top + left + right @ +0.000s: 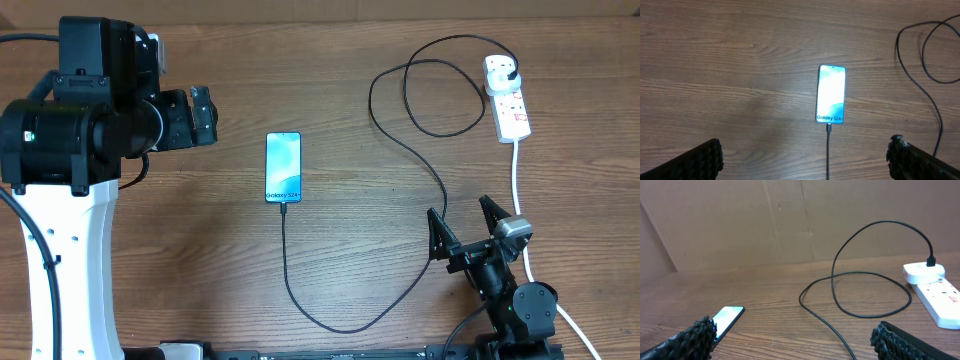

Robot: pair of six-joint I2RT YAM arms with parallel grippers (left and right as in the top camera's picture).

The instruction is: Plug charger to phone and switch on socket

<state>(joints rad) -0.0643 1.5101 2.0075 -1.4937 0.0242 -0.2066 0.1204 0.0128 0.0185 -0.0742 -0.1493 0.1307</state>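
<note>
The phone [283, 167] lies flat mid-table with its light-blue screen lit; it also shows in the left wrist view [831, 93] and the right wrist view [727, 319]. The black charger cable [400, 150] has its tip in the phone's near end [829, 127] and loops to a white plug seated in the white socket strip [508, 98], also seen in the right wrist view [935, 291]. My left gripper [203, 117] is open and empty, left of the phone. My right gripper [464, 222] is open and empty, below the strip.
The strip's thick white cord [518, 180] runs down the right side, past my right arm, to the front edge. The black cable sweeps in a wide curve near the front edge [340, 325]. A brown cardboard wall [790, 220] stands behind the table.
</note>
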